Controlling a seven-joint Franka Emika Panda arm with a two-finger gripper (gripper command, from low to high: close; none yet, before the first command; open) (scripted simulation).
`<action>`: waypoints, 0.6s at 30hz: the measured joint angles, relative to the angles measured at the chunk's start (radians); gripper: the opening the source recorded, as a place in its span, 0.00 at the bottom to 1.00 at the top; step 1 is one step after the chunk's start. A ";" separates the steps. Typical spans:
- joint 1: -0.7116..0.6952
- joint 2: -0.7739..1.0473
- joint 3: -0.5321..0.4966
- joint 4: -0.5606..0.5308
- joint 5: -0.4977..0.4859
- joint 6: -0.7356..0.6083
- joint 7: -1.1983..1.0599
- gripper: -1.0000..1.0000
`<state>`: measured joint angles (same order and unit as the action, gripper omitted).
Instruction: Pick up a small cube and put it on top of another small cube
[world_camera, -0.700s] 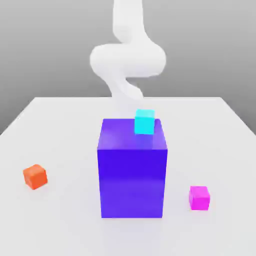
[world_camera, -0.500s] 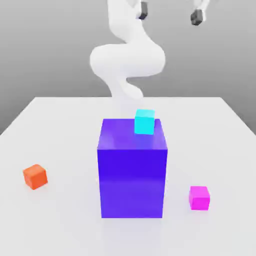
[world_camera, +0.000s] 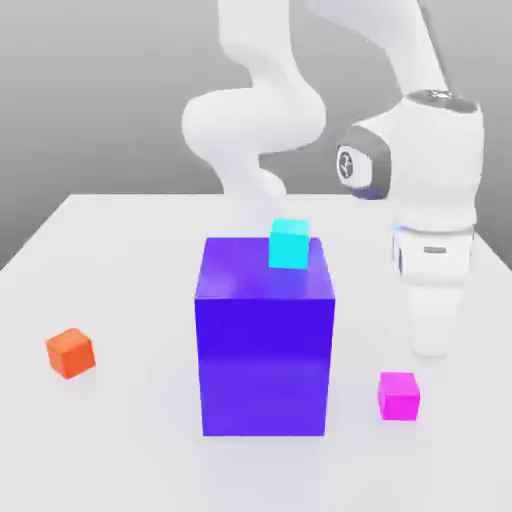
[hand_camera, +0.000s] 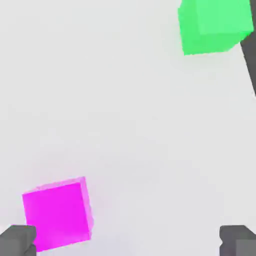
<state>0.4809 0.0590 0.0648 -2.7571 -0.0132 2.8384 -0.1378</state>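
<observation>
My claw (hand_camera: 128, 242) hangs wide and empty; the small cube (hand_camera: 57, 214) sits on the worktop (hand_camera: 125, 125), near the big blue-purple block (world_camera: 266, 340). I should centre over it before descending.

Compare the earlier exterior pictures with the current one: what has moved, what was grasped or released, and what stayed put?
The white robot arm has swung down on the exterior view's right, above the small magenta cube. Its gripper is open, with the magenta cube beside one fingertip; nothing was grasped or released. The large blue-purple block, small cyan cube, small orange cube and magenta cube stayed put.
</observation>
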 joint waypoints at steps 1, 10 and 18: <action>0.003 0.036 -0.002 -0.002 -0.010 0.027 -0.006 0.50; 0.033 0.245 -0.040 0.029 -0.054 0.193 0.013 0.00; 0.016 0.127 -0.018 0.006 -0.032 0.097 -0.004 0.00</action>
<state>0.4973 0.1861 0.0470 -2.7508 -0.0454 2.9350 -0.1417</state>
